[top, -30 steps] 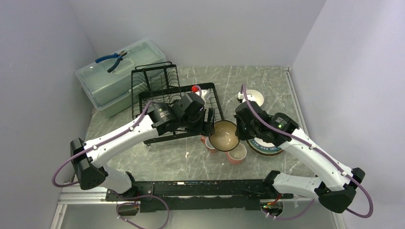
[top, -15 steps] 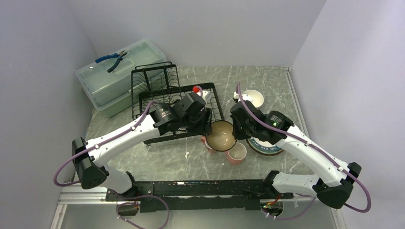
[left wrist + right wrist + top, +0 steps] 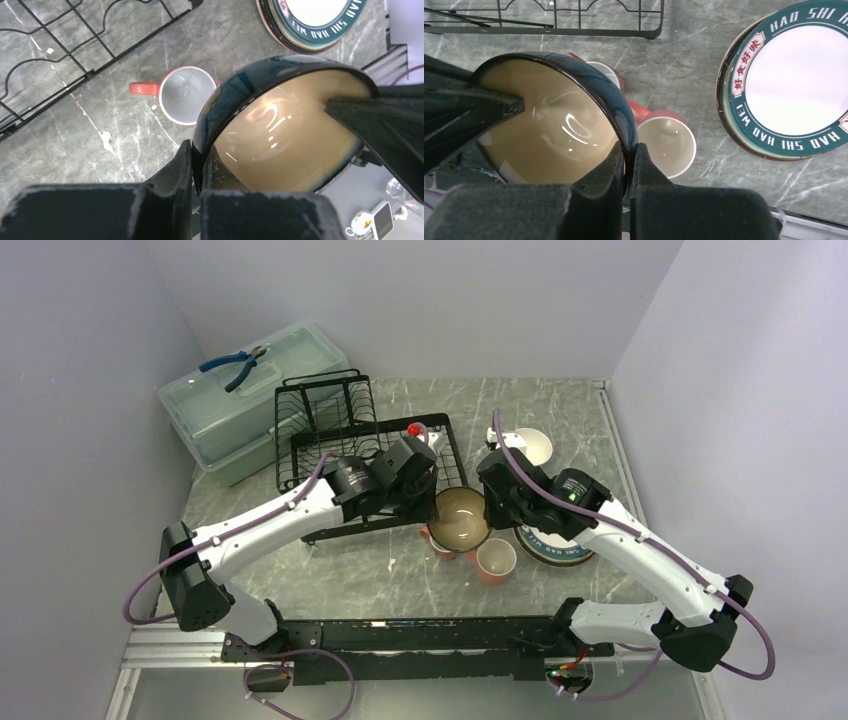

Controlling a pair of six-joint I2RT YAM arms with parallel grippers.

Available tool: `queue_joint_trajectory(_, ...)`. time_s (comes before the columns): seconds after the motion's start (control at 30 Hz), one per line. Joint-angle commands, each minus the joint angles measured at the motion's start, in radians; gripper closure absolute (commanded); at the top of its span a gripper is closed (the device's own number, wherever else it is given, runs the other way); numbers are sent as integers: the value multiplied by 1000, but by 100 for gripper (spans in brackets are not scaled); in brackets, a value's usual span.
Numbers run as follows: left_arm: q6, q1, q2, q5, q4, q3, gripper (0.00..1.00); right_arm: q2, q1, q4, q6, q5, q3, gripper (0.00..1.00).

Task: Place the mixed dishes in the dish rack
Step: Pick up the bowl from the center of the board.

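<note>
A bowl [image 3: 458,520], dark outside and cream inside, hangs tilted above the table between both arms. My left gripper [image 3: 432,502] is shut on its rim at the left; in the left wrist view the left gripper [image 3: 196,150] pinches the bowl [image 3: 280,140]. My right gripper [image 3: 487,512] is shut on the opposite rim, and the right wrist view shows this right gripper [image 3: 629,150] clamping the bowl [image 3: 549,125]. Two pink mugs stand below: one mug [image 3: 496,560] upright, the other mug [image 3: 182,95] partly under the bowl. The black dish rack [image 3: 340,430] lies just left.
A stack of plates [image 3: 550,548], its top plate [image 3: 794,95] white with a teal lettered rim, sits right of the mugs. A small white bowl [image 3: 530,445] stands behind it. A pale green lidded box [image 3: 250,390] carrying blue pliers [image 3: 235,365] is at the back left.
My left gripper has shut on the bowl's rim. The bowl, held by the right gripper throughout, has shifted slightly left and away with both arms.
</note>
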Motion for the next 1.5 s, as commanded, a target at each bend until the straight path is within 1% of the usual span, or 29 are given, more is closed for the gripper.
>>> queue_joint_trajectory(0.0, 17, -4, 1, 5, 18, -1, 100, -13, 4, 45, 8, 14, 71, 100)
queue_joint_trajectory(0.17, 20, -4, -15, -4, 30, -7, 100, -23, 4, 57, 4, 3, 71, 82)
queue_joint_trajectory(0.2, 18, -3, -23, -8, 35, -12, 100, -27, 4, 59, 2, 1, 69, 77)
queue_joint_trajectory(0.33, 8, 8, -74, -5, 71, -49, 100, -57, 4, 69, -2, -10, 59, 48)
queue_joint_trajectory(0.4, 1, 17, -111, 9, 99, -73, 100, -79, 4, 77, -8, -19, 57, 41)
queue_joint_trajectory(0.57, -13, 33, -187, 45, 166, -120, 100, -132, 4, 109, -28, -82, 55, 32)
queue_joint_trajectory(0.67, -25, 37, -225, 65, 198, -143, 100, -161, 4, 140, -29, -137, 48, 29)
queue_joint_trajectory(0.77, -43, 41, -263, 81, 230, -168, 100, -205, 3, 194, -18, -209, 31, 23)
queue_joint_trajectory(0.93, -69, 46, -322, 101, 269, -210, 100, -261, 3, 248, 3, -286, 20, 15)
queue_joint_trajectory(1.23, -108, 53, -427, 126, 350, -282, 100, -313, 3, 330, 55, -383, -32, 1)
queue_joint_trajectory(1.47, -130, 60, -506, 130, 407, -335, 100, -340, 3, 411, 106, -445, -98, 0)
